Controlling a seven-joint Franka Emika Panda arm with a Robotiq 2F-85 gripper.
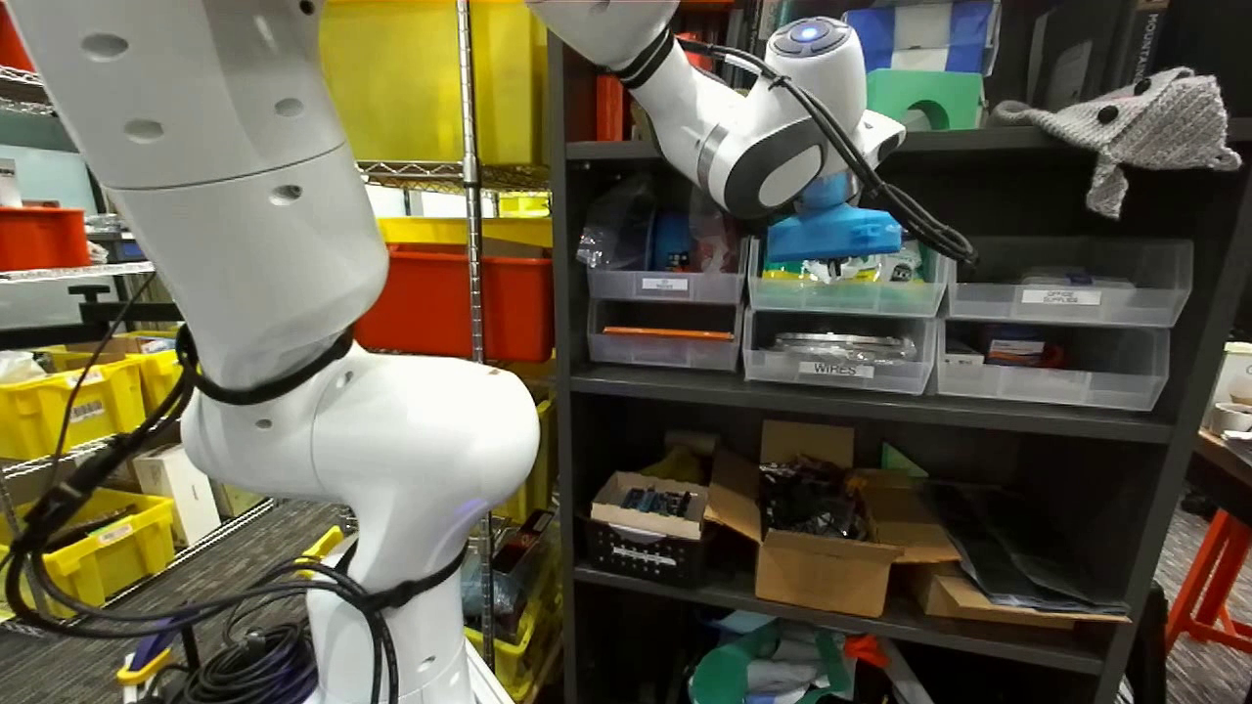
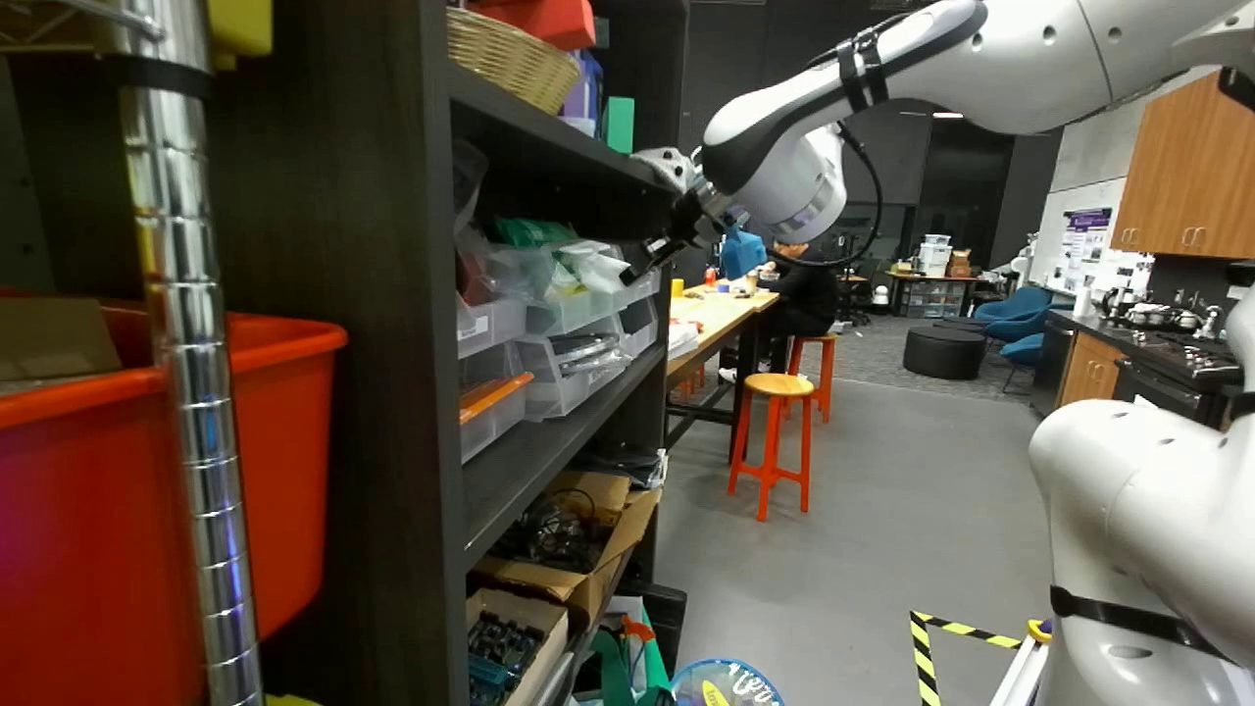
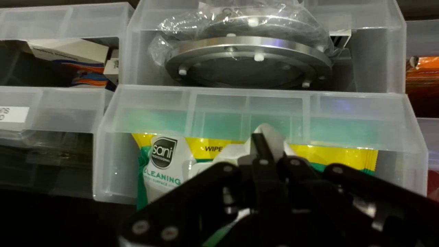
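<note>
Pincer is pinching the white wipe right at its pack in the bin, and, careful, if it is sticking inside, that thin pinch could be slipping!

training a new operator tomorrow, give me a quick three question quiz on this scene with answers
1. True or false: the jaws of the tool are shut.
2. Which word is on the lower middle clear bin, directly under the one holding the wipes packet? A) SCREWS B) WIRES C) BOLTS
3. In the wrist view, what brand name shows on that packet?

Key: 1. True. 2. B. 3. sani.
</note>
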